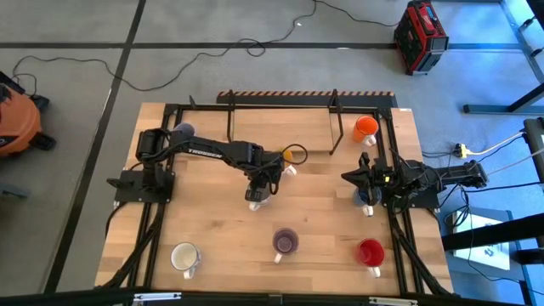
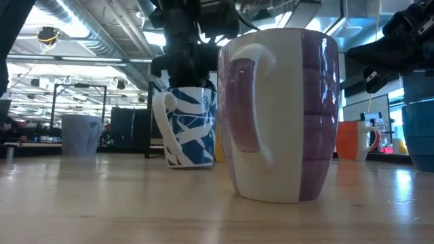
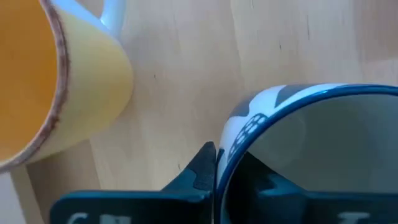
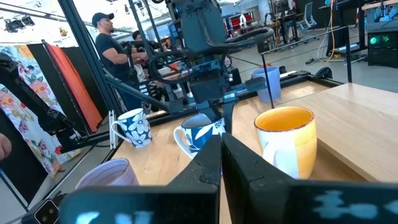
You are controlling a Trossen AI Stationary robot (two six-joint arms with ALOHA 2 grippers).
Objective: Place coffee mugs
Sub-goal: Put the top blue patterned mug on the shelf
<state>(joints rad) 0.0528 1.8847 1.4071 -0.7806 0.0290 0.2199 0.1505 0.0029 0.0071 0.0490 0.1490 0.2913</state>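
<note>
Pale wooden plank tabletop (image 1: pixel 212 229) framed by black rails, with grey workshop floor all round. Near the table's middle, left gripper (image 1: pixel 257 197) down from above on the blue-and-white patterned ceramic mug (image 2: pixel 190 125), which stands upright on the wood. Clamped on the mug's wall: one finger (image 3: pixel 202 168) outside the rim, the other inside, the thin wall pinched between. Right gripper (image 4: pixel 222 140) parked by the right-hand rail, fingers pressed together on nothing, with a plain blue glossy mug (image 1: pixel 367 201) close under it.

Probably the moment just ahead of a lift.
- Raise straight up, slowly. A pinch on one side of the rim likely lets the mug tip or swing, and glaze is slippery.
- Hold the wrist level and avoid quick turns.
- Set down flat, base first, and open only once the base sits on the wood.

Tight on the far side: yellow-orange glazed mug with a white handle (image 1: pixel 293 155) just beside the held one, so no drifting that way.

More room toward the front, on the bare wood between the middle and the front row. That row holds a white glossy mug (image 1: pixel 184 256), a purple-and-white banded mug (image 1: pixel 285 242) and a red glossy mug (image 1: pixel 371 252), all near the front edge and best approached with care. Orange glossy mug (image 1: pixel 365 127) well apart, at the far right corner by the black frame. Right side best avoided, given the waiting arm.
</note>
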